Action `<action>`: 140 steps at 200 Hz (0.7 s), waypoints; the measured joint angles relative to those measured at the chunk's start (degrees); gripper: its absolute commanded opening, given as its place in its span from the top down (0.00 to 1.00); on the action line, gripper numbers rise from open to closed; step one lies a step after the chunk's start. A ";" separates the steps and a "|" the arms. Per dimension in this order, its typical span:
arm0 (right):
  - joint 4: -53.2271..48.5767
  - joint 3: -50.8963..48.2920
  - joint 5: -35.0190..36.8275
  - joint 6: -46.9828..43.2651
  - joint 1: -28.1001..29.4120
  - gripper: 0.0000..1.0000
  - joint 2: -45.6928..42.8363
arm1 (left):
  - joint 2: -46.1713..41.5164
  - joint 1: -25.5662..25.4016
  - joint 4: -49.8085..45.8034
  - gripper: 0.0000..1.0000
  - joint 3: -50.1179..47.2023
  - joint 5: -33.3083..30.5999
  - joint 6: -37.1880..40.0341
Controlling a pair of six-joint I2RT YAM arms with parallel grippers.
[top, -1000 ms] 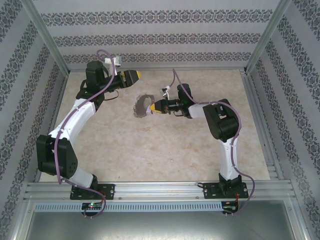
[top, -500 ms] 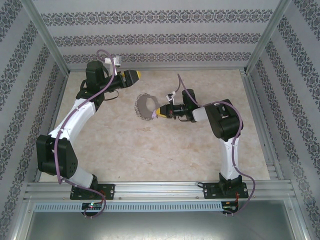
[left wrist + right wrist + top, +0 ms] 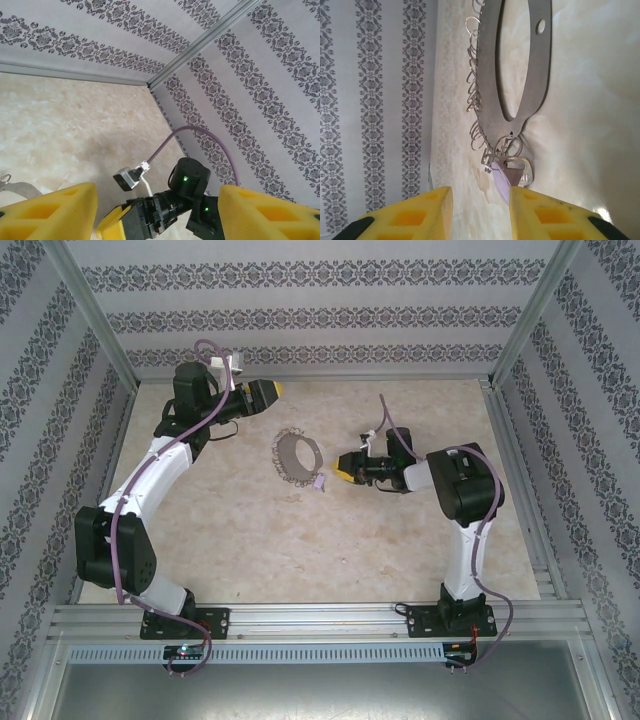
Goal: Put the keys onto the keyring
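**Keyring flat, both hands empty**

The bench (image 3: 250, 540) carries the keyring (image 3: 281, 450), lying flat. My right hand (image 3: 338, 469) sits just right of the keyring, fingers parted and empty. My left hand (image 3: 270, 391) hovers beyond it, also parted. Small wire rings fringe its rim, the purple tag (image 3: 501, 176) nearest my right hand. Closing carelessly, I judge, could pinch tag and rim together and drag everything.
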 measured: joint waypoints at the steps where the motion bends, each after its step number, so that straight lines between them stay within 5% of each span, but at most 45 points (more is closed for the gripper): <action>1: -0.04 -0.07 0.09 -0.02 -0.02 0.64 -0.22 | 0.02 0.00 0.00 0.35 0.00 0.00 0.00; 140: -7.93 6.01 11.41 -1.03 11.76 0.65 -4.11 | 0.02 0.00 0.13 0.34 0.02 -0.02 -0.17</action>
